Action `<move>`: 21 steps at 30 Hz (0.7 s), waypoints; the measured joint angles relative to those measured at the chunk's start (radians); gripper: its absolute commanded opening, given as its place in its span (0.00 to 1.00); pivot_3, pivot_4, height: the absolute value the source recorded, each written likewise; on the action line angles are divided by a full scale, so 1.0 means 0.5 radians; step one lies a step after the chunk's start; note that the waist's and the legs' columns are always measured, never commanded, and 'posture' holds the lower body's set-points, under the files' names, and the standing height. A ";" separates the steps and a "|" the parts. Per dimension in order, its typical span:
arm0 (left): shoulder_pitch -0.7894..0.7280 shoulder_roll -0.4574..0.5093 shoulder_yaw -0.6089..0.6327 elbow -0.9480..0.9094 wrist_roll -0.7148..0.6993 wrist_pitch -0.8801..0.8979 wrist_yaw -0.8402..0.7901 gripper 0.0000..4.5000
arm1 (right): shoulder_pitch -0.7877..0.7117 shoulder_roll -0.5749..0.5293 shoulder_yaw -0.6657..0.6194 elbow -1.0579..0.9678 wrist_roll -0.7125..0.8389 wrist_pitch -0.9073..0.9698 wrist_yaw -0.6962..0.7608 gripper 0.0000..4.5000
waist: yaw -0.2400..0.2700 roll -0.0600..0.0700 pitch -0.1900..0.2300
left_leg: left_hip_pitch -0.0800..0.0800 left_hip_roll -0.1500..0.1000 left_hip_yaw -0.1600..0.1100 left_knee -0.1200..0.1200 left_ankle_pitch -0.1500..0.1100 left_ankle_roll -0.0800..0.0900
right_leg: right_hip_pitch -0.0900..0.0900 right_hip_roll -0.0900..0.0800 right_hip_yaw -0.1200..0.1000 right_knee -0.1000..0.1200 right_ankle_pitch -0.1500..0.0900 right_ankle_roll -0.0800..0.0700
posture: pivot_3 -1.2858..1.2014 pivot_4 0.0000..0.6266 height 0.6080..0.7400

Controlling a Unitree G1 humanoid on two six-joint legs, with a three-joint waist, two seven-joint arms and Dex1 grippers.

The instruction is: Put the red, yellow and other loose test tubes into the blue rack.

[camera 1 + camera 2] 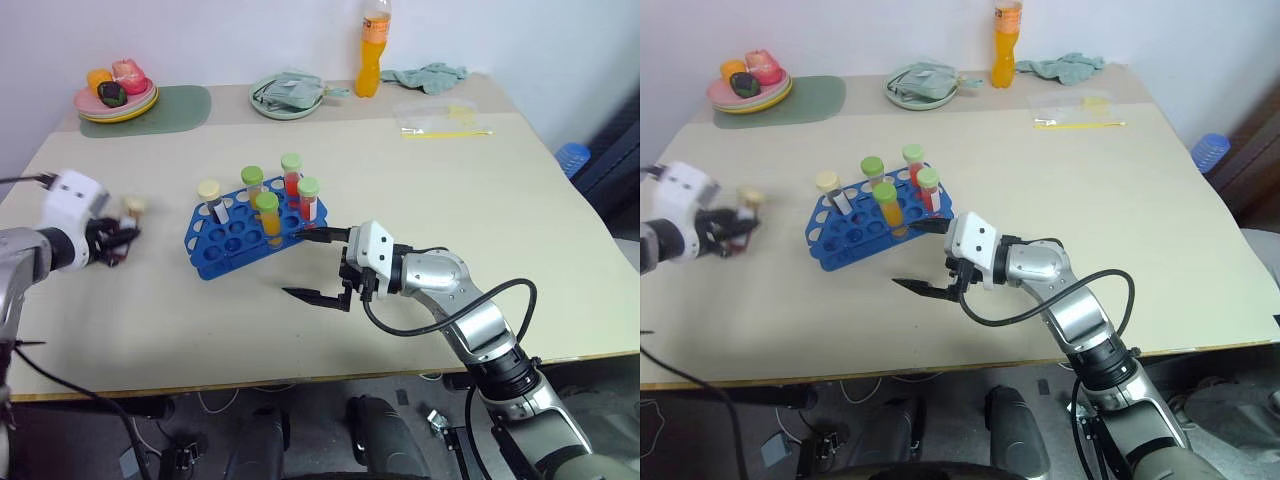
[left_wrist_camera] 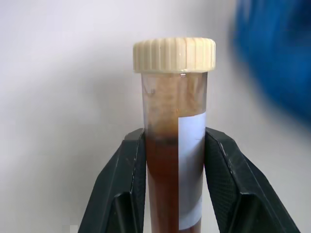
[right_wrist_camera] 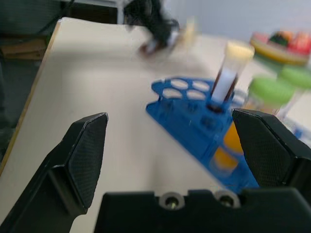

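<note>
Left claw [image 1: 118, 240] clenched on a cream-capped tube [image 2: 174, 141]; right claw [image 1: 318, 266] released, empty.

At mid-left of the head view the held tube is a blur above the desk [image 1: 450, 250], its lower end cut off in the wrist view. The blue rack [image 1: 235, 236], centre, holds five tubes; the right claw's upper finger crosses its near corner.

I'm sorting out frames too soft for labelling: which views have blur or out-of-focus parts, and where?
Left wrist view: cream-capped tube sharp, blue rack behind it a smear. Right wrist view: right claw crisp, green caps and left claw blurred. Left eye view: left claw slightly smeared.
</note>
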 measured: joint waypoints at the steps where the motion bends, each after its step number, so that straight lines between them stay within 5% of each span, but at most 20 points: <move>1: 0.103 -0.163 0.186 -0.191 -0.086 -0.061 0.044 0.38 | 0.030 0.000 -0.028 0.024 0.015 0.044 -0.018 1.00 | 0.000 -0.001 0.000 | 0.000 0.000 0.000 0.000 0.000 0.000 | 0.001 -0.001 0.001 -0.003 0.001 0.002 | 0.52 0.24 1.00; 5: 0.420 -0.713 0.450 -0.835 -0.356 -0.151 0.277 0.38 | 0.121 -0.009 -0.124 0.108 0.041 0.128 -0.078 1.00 | 0.018 -0.004 -0.002 | 0.003 -0.006 0.004 0.004 -0.001 0.001 | 0.006 -0.003 0.002 -0.003 0.004 0.006 | 0.52 0.24 1.00; 9: 0.567 -1.012 0.065 -1.159 -0.060 -0.379 0.598 0.38 | 0.143 0.002 -0.147 0.136 0.043 0.131 -0.098 1.00 | 0.053 -0.004 -0.003 | 0.010 -0.007 0.002 0.007 0.000 0.000 | 0.017 0.006 0.002 -0.002 0.005 0.005 | 0.52 0.24 1.00; 16: 0.565 -1.386 -0.632 -0.756 0.798 -1.104 1.151 0.38 | 0.108 0.044 -0.139 0.263 0.034 0.114 -0.111 1.00 | 0.043 -0.003 -0.004 | 0.022 -0.006 0.004 0.003 0.000 0.001 | 0.028 0.007 0.002 -0.005 0.005 0.005 | 0.52 0.24 1.00; 21: 0.464 -1.524 -0.831 -0.468 1.002 -1.377 1.307 0.38 | 0.099 0.070 -0.135 0.253 0.034 0.118 -0.142 1.00 | 0.050 -0.003 -0.004 | 0.022 -0.007 0.004 0.003 0.000 0.001 | 0.029 0.007 0.002 -0.006 0.005 0.005 | 0.52 0.24 1.00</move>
